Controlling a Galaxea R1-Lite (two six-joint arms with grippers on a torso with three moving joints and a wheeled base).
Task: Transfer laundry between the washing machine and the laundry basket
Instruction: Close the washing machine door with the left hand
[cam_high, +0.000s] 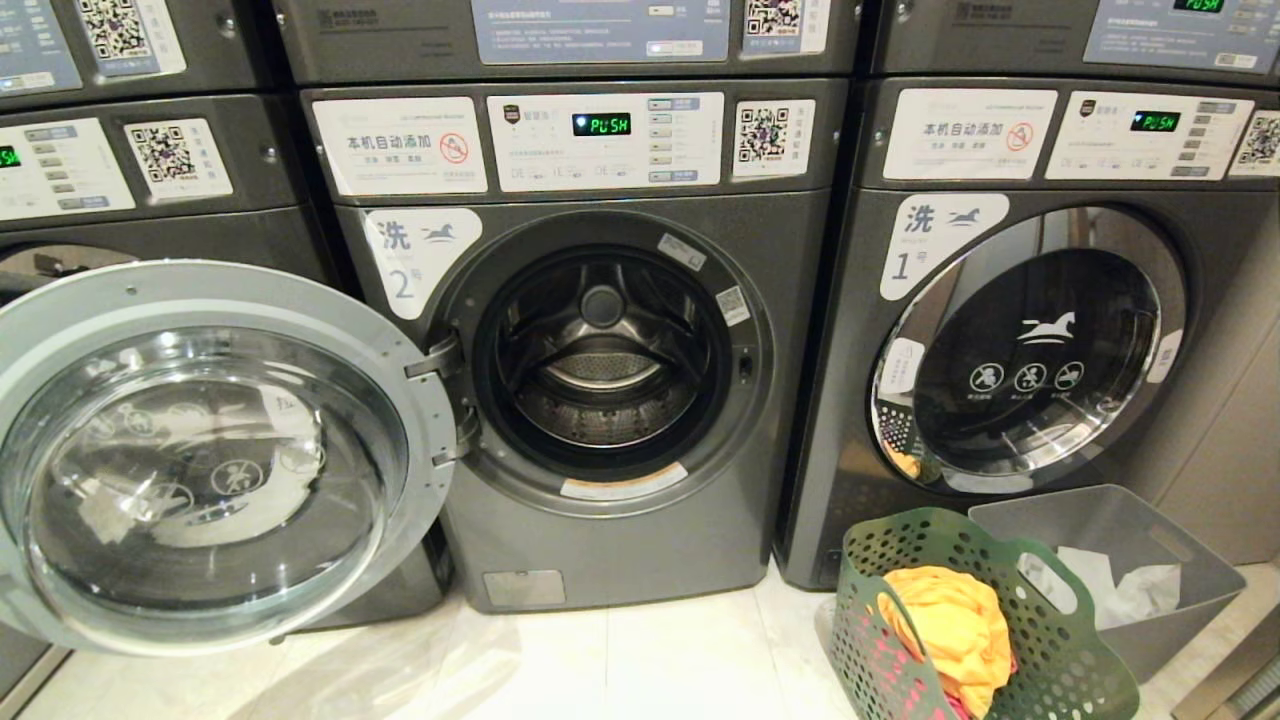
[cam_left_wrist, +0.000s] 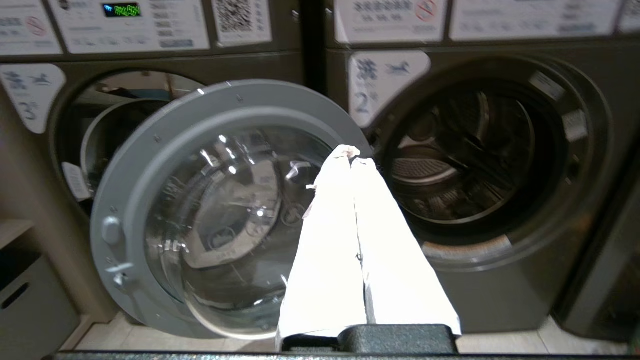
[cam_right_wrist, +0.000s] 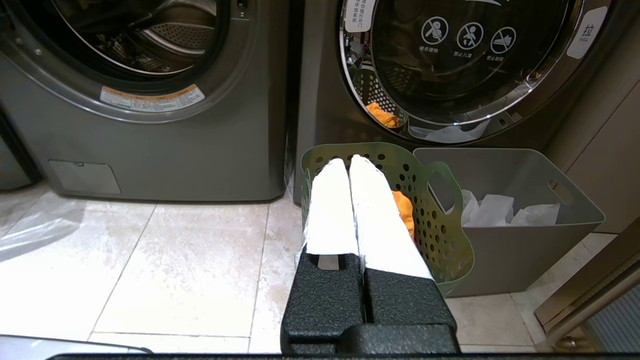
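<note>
Down at floor level on my right sits the laundry basket (cam_high: 1060, 650), just in front of the closed machine marked "1" (cam_high: 1030, 350) and touching the grey bin (cam_high: 1190, 560) beside it; the yellow-orange garment (cam_high: 955, 625) is heaped on top, with a bit of red-pink cloth (cam_high: 900, 665) showing through the holes lower down. Straight ahead, the washing machine (cam_high: 600, 400) marked "2" stands with its door (cam_high: 200, 460) swung fully out to my left, so the mouth is clear, and I see no clothing in the steel drum (cam_high: 600, 370). I read that as loading from basket to drum, with nothing moved across yet. My left gripper (cam_left_wrist: 350, 152) has its white-wrapped fingers (cam_left_wrist: 330, 235) pressed together, holding nothing, and points toward the hinge side of the opening. My right gripper (cam_right_wrist: 347, 161) is likewise closed and empty, aimed over the near rim of the basket, which makes it the natural arm for the first pick. I would need to spread those fingers before going down onto the yellow-orange piece.
</note>
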